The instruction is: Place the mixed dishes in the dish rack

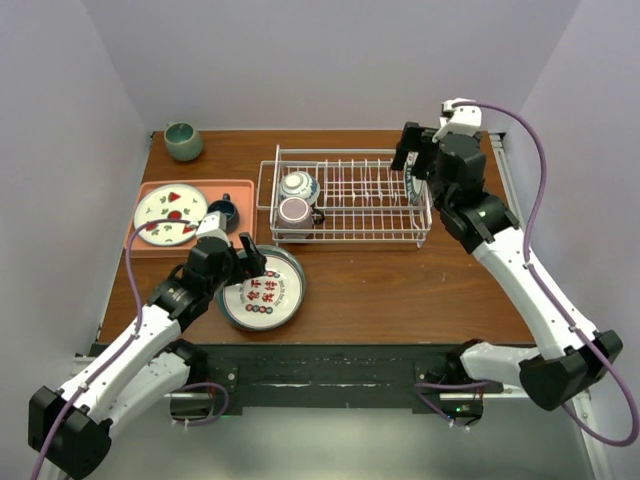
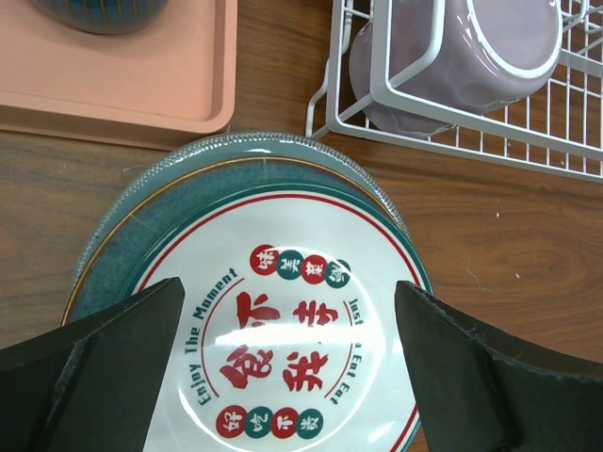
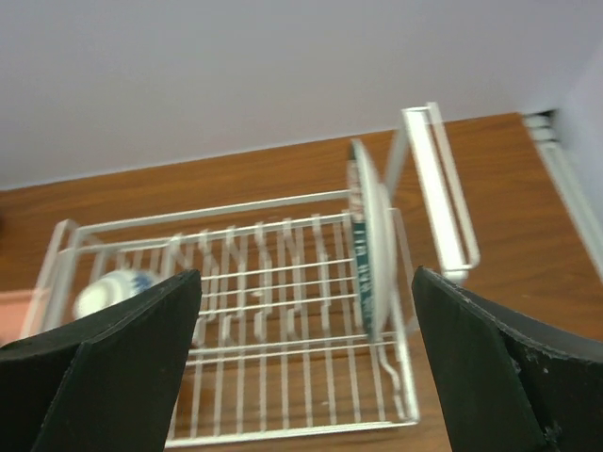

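The white wire dish rack (image 1: pixel 350 200) holds the blue-and-white bowl (image 1: pixel 298 185) and the pinkish mug (image 1: pixel 295 211) at its left end. A plate (image 3: pixel 369 240) with a dark teal band on its face and a pale back stands on edge at its right end. My right gripper (image 1: pixel 413 168) is open and empty above that end; it also shows in the right wrist view (image 3: pixel 306 278). The white lettered plate (image 1: pixel 262 290) lies on a teal plate (image 2: pixel 118 259) in front of the rack. My left gripper (image 1: pixel 245 264) is open just above this stack, its fingers (image 2: pixel 113 367) on either side of the lettering.
A salmon tray (image 1: pixel 150 245) at the left holds a white plate with red fruit marks (image 1: pixel 170 214) and a dark blue cup (image 1: pixel 222 211). A grey-green cup (image 1: pixel 183 140) stands at the back left. The rack's tall end piece (image 3: pixel 438 188) rises at its right end.
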Controlling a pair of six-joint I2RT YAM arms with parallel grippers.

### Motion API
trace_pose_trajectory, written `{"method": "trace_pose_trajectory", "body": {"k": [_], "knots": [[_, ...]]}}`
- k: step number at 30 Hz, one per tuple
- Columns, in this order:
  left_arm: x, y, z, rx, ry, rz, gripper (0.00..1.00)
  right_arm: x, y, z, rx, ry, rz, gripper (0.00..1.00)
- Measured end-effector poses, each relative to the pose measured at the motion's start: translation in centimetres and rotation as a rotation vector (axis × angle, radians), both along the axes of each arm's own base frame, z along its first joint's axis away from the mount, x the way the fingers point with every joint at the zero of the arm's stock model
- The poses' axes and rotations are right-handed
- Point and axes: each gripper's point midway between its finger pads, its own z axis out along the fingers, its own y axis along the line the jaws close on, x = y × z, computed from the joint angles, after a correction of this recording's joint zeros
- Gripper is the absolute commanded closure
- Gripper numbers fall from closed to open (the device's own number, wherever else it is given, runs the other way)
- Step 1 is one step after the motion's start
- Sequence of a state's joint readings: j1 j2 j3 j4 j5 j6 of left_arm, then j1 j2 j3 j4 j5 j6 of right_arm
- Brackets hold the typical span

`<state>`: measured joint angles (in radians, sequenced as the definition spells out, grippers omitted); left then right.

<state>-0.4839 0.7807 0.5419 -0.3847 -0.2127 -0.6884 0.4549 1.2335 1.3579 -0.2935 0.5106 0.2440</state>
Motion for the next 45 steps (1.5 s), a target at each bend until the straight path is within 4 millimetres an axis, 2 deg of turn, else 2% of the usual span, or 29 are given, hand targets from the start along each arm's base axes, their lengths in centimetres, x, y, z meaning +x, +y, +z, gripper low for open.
{"method": "trace_pose_trajectory", "body": {"k": [2, 6, 9, 12, 14, 18, 24, 30, 35, 45], "knots": [[0.0, 0.0, 0.0, -0.005, 0.000, 0.005, 0.00, -0.5, 1.6, -0.7, 0.037, 0.019, 0.089, 0.06], [0.0, 0.1, 0.3, -0.020, -0.010, 0.020, 0.00, -3.0, 5.5, -6.1, 0.139, 0.127, 0.285, 0.09], [-0.2, 0.4, 0.3, -0.032, -0.019, 0.039, 0.00, -6.4, 9.3, -11.7, 0.196, 0.257, 0.417, 0.11], [-0.4, 0.7, 0.1, -0.039, -0.019, 0.061, 0.00, -10.6, 14.4, -15.6, 0.234, 0.368, 0.583, 0.15], [-0.5, 0.9, 0.1, -0.038, -0.017, 0.072, 0.00, -13.3, 17.4, -17.6, 0.258, 0.436, 0.678, 0.18], [-0.7, 1.3, 0.2, -0.045, -0.019, 0.094, 0.00, -15.5, 20.9, -20.6, 0.295, 0.532, 0.753, 0.25], [-0.9, 1.5, -0.1, -0.038, -0.007, 0.104, 0.00, -16.9, 24.0, -25.3, 0.289, 0.654, 0.782, 0.35], [-1.1, 1.6, -0.5, -0.032, 0.004, 0.107, 0.00, -17.4, 25.6, -28.9, 0.285, 0.744, 0.783, 0.49], [-1.3, 1.7, -1.1, -0.022, 0.022, 0.107, 0.00, -17.2, 26.1, -29.8, 0.285, 0.763, 0.776, 0.55], [-1.6, 1.9, -1.8, -0.020, 0.032, 0.110, 0.00, -16.5, 27.5, -29.8, 0.288, 0.763, 0.795, 0.63]]}}
